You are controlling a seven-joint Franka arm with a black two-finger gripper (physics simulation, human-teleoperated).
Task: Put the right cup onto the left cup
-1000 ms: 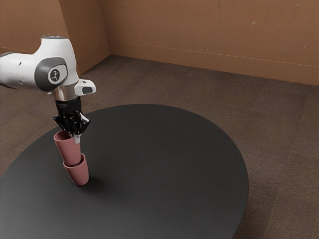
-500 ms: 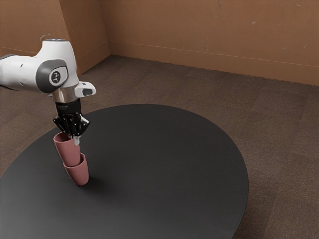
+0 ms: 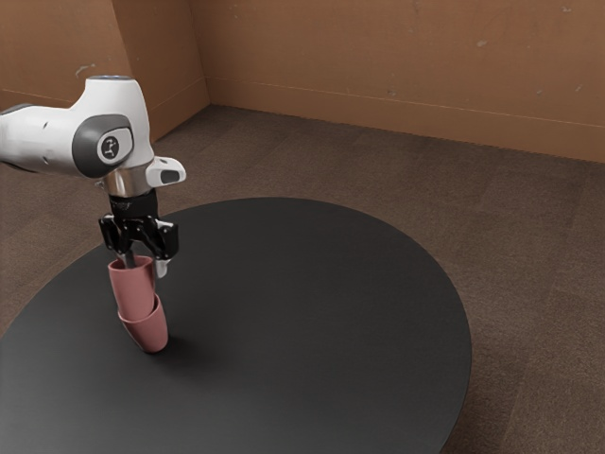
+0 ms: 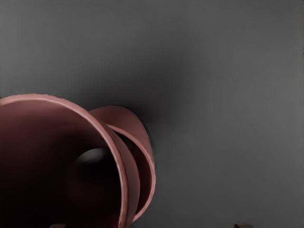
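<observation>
The upper cup (image 3: 133, 288) has been straightened within the lower cup (image 3: 149, 332), the gripper (image 3: 145, 266) spread open above it; a crescent gap between them is exposed by the wrist view.

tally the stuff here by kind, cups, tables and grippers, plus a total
Upper cup and lower cup, both pink: 2
Round black table: 1
Black gripper: 1
Total: 4
</observation>
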